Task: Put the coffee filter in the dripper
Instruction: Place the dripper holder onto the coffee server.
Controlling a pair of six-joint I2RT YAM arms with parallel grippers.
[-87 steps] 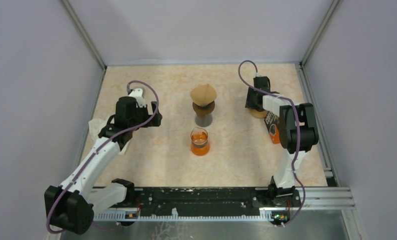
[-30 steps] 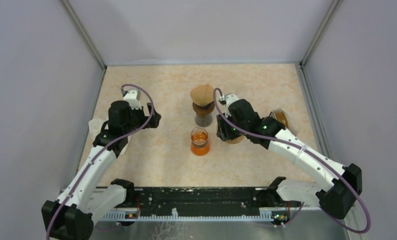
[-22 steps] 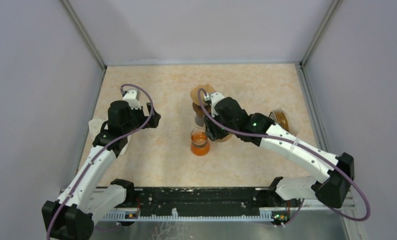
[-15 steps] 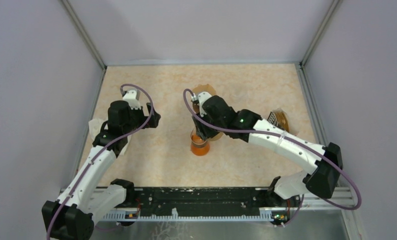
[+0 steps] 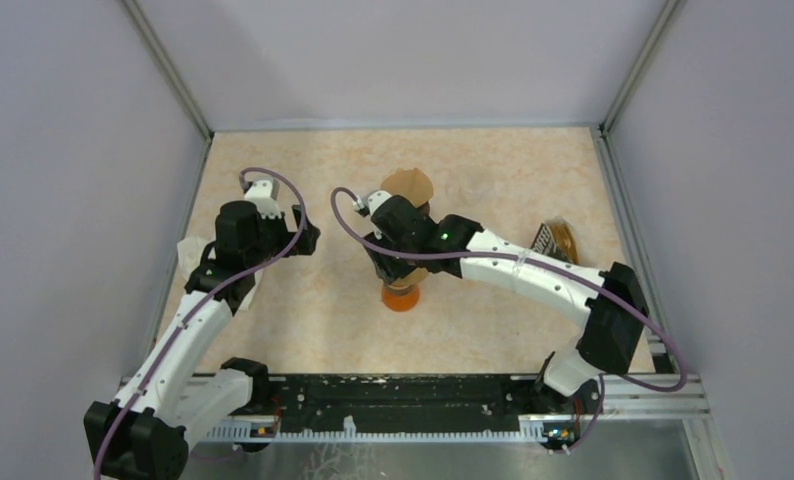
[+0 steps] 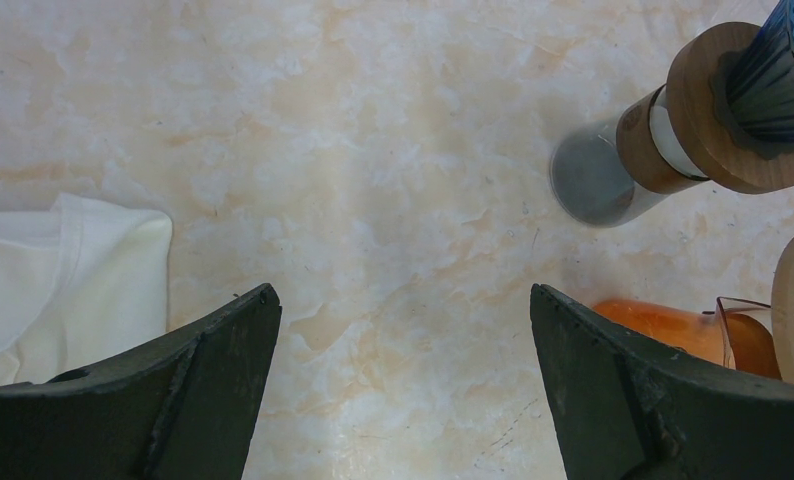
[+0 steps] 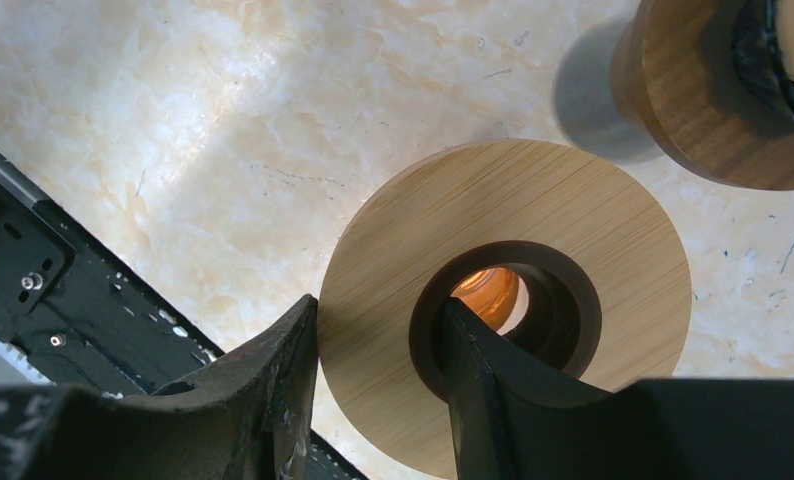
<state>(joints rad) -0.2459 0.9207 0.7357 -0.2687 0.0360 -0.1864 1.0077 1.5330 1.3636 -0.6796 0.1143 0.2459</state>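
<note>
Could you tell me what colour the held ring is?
The ring is light tan with a wood grain, clearest in the right wrist view.

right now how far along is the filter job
Done: nothing with the brown paper cone filter; it sits atop the dark wood-collared stand. In hand: the right gripper grips a round wooden ring above the orange glass flask. To do: seating the ring, then moving the filter.

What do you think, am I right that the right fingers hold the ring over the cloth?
Not quite: the right fingers hold the ring over the flask, not the cloth; the right wrist view shows this.
</note>
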